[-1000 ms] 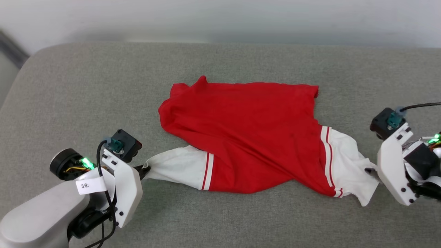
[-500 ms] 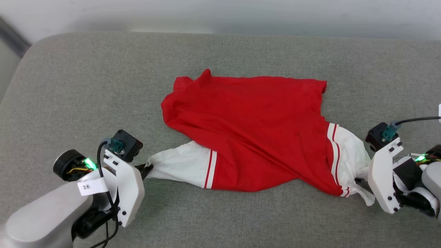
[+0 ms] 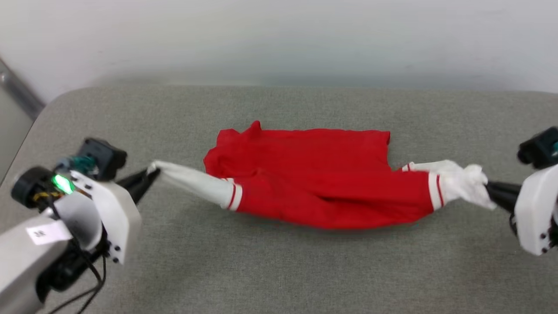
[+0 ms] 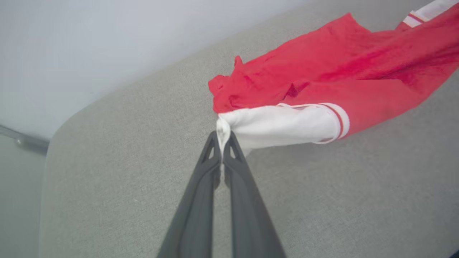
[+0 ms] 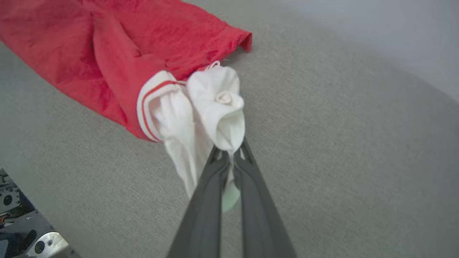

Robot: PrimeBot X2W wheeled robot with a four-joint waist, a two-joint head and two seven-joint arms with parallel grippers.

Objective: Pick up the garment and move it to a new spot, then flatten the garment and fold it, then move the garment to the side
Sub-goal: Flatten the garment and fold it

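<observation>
The garment (image 3: 314, 174), a red jersey with white sleeves and red-white striped trim, hangs stretched between both arms just above the grey cushion (image 3: 279, 270). My left gripper (image 3: 150, 172) is shut on the tip of the left white sleeve (image 3: 192, 185); in the left wrist view the gripper (image 4: 223, 138) pinches white cloth of the garment (image 4: 322, 79). At the right, my right gripper (image 3: 489, 192) is shut on the bunched right sleeve (image 3: 462, 183). The right wrist view shows that gripper (image 5: 231, 152) clamped on the crumpled white sleeve of the garment (image 5: 107, 46). Letters and number are hidden.
The grey cushion has a rounded far-left corner (image 3: 56, 100) and ends at a pale wall (image 3: 279, 39) behind. A dark rail (image 3: 17, 91) runs at the far left. Part of the robot's base (image 5: 25, 236) shows at the right wrist view's lower left.
The right gripper closed on the right sleeve. Both arms rose and pulled apart, lifting and stretching the jersey. The head camera has also shifted.
</observation>
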